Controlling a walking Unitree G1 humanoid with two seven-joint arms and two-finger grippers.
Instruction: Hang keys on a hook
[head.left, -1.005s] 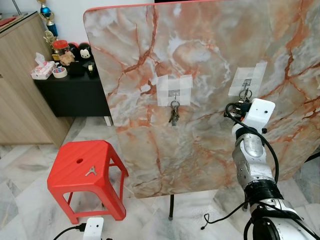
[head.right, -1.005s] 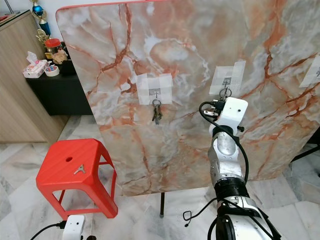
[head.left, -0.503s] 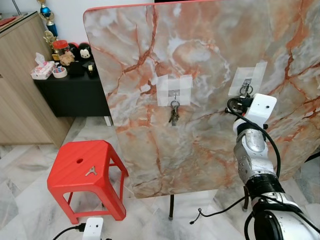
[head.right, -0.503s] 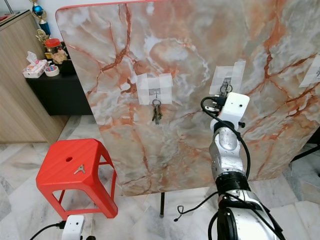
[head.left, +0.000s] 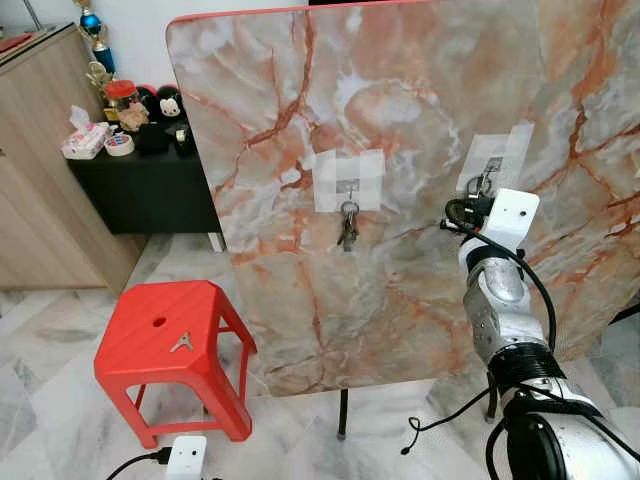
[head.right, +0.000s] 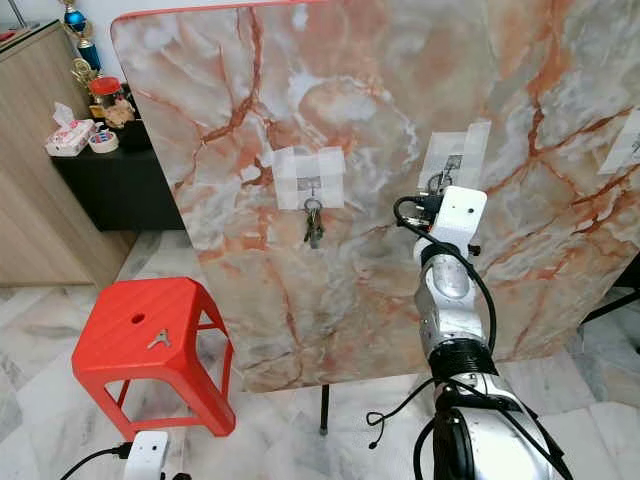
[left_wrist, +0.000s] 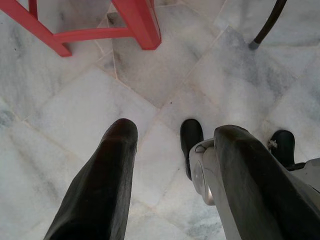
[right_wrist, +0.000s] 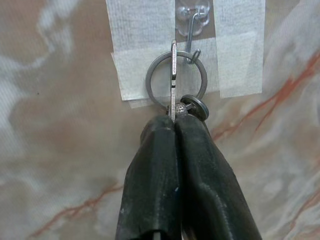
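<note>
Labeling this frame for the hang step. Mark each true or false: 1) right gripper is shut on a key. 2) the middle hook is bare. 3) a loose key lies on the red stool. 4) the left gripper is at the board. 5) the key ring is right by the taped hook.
1) True: the right gripper is shut on the key edge-on.
2) False: a bunch of keys hangs from the middle hook.
3) True: a loose key lies on the red stool.
4) False: the left gripper hangs open over the marble floor.
5) True: the key ring sits at the wire tip of the taped hook.
</note>
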